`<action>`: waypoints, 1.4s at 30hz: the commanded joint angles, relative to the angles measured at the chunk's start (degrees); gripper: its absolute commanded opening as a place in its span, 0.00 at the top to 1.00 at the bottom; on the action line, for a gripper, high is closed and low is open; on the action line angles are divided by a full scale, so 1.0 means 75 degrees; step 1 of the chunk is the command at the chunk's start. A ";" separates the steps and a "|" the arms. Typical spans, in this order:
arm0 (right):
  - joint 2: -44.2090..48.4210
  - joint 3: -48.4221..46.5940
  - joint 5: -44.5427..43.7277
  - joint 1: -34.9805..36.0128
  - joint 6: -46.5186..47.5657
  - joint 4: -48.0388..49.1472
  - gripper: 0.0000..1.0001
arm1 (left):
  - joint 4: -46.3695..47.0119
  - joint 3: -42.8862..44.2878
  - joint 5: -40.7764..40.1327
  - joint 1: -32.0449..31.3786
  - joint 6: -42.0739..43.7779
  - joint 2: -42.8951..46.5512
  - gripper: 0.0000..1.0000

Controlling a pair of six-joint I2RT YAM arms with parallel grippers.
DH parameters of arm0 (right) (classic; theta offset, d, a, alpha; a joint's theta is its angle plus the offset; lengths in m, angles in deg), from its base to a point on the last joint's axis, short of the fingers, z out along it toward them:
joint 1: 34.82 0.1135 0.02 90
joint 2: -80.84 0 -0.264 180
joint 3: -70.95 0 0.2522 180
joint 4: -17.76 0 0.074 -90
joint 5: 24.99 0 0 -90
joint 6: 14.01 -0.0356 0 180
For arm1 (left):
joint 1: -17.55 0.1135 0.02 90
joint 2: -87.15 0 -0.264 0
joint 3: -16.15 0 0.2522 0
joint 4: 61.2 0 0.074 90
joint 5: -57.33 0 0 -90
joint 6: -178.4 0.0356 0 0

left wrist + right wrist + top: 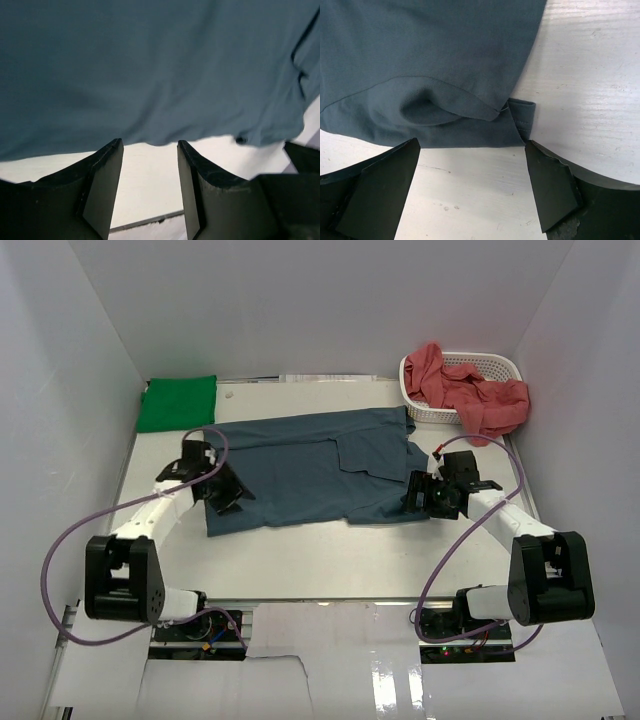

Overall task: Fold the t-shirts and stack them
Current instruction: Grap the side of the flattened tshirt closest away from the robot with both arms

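A slate blue t-shirt (310, 468) lies spread across the middle of the table, partly folded, with its near hem facing the arms. My left gripper (226, 492) hovers at the shirt's left near corner. In the left wrist view that gripper (149, 147) stands open just short of the blue cloth (150, 70), holding nothing. My right gripper (424, 498) sits at the shirt's right near corner. Its wrist view shows this gripper (472, 150) wide open over bare table, right at the hem (470, 135). A bright green t-shirt (177, 403) lies folded at the back left. Salmon red t-shirts (470, 392) spill from the basket.
A white perforated basket (492, 366) stands at the back right corner. White walls close in the table (300, 565) on the left, back and right. Purple cables loop beside both arms.
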 commanded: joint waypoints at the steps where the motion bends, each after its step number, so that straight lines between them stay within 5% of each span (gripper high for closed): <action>1: 0.0126 -0.0366 -0.0171 -0.0054 0.0132 0.0194 0.07 | 0.0939 0.0231 0.0639 -0.0990 -0.0234 -0.0473 0.41; 5: 0.0092 -0.0378 -0.0195 -0.0066 0.0027 0.0381 0.07 | 0.1304 0.0898 0.0301 -0.2570 -0.0422 -0.1793 0.41; 13: -0.0505 -0.0226 0.0098 -0.0089 -0.0137 0.1106 0.07 | 0.1714 0.2760 0.0100 -0.3968 -0.0621 -0.3906 0.42; 25: -0.1106 0.0489 0.1422 -0.0136 -0.0758 0.1858 0.08 | 0.1797 0.3794 0.0112 -0.4532 -0.0692 -0.5103 0.42; 37: -0.0050 0.0361 0.2219 -0.0148 -0.1356 -0.0330 0.04 | 0.1703 0.3806 0.0006 -0.4579 -0.0540 -0.5009 0.43; 42: 0.0114 0.0594 0.3611 -0.0183 -0.1965 -0.0416 0.02 | 0.1597 0.3712 -0.0193 -0.4579 -0.0446 -0.4881 0.43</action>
